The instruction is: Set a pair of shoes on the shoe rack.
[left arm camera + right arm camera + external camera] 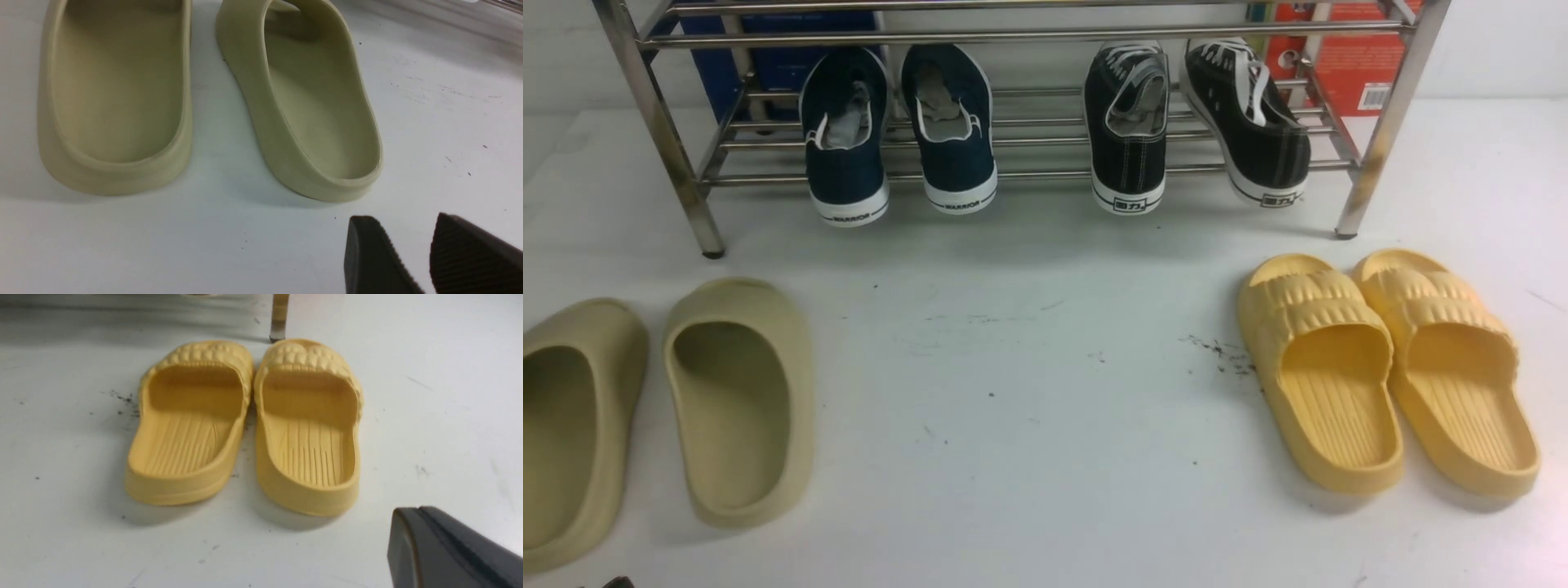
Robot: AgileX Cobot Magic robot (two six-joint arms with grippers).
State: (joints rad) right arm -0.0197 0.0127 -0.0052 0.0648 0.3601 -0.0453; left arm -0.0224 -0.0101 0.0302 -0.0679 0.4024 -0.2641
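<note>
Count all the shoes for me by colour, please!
Black sneakers on the shoe rack: 2
Navy-blue sneakers on the rack: 2
Beige slippers on the table: 2
Yellow slippers on the table: 2
Total: 8

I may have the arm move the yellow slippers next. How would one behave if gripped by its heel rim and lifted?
The yellow slipper looks like thick moulded foam, so probably light and springy rather than floppy. Its heel rim is low and rounded, so pads may slip off. The ridged strap seems a better hold. It lies against its mate, which a push would likely shift.
</note>
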